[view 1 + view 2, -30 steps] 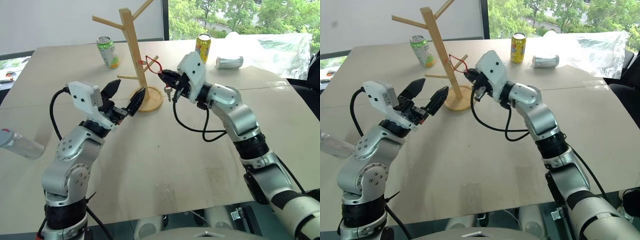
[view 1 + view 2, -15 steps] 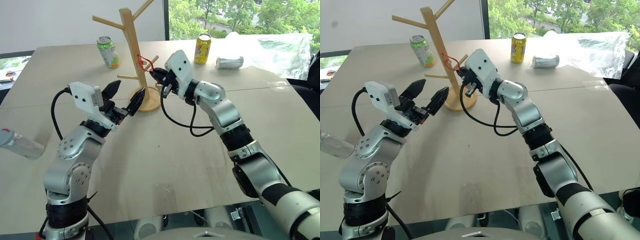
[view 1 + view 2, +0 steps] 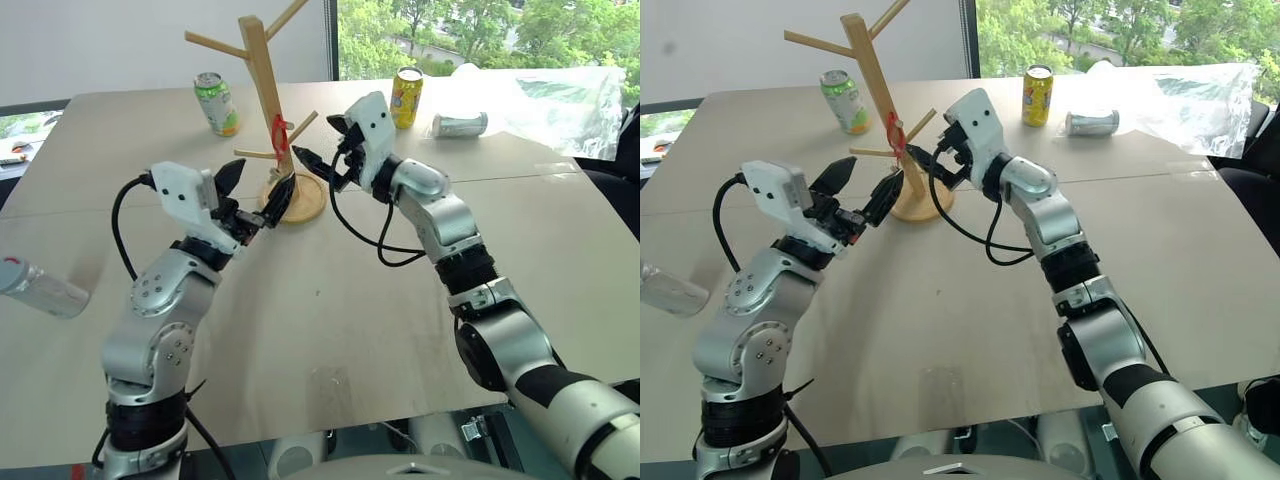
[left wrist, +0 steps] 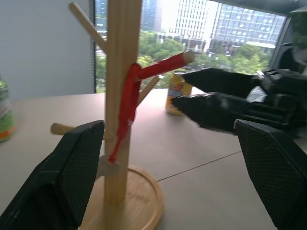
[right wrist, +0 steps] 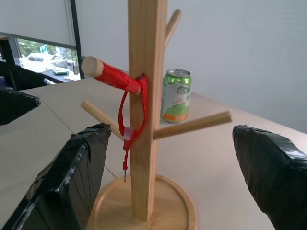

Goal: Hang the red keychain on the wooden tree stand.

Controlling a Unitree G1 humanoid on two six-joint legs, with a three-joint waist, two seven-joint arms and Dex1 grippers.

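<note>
The wooden tree stand (image 3: 262, 70) rises from its round base (image 3: 305, 203) at the table's middle back. The red keychain (image 3: 279, 133) hangs looped over a right-hand peg, close against the pole, and its strap (image 5: 128, 117) dangles free with a small tag low on it. My right gripper (image 3: 318, 142) is open just right of that peg, with nothing between its fingers. My left gripper (image 3: 257, 183) stands open in front of the stand's base, also empty. The left wrist view has the right gripper's black fingers (image 4: 216, 96) beside the peg.
A green can (image 3: 216, 103) stands behind the stand to the left and a yellow can (image 3: 405, 96) to the right. A silver can (image 3: 458, 124) lies on its side by a clear plastic bag (image 3: 560, 100). A clear bottle (image 3: 40, 288) lies at the left edge.
My right gripper has opened and let go of the red keychain, which now hangs from the peg against the pole. The left gripper has stayed open by the base.
</note>
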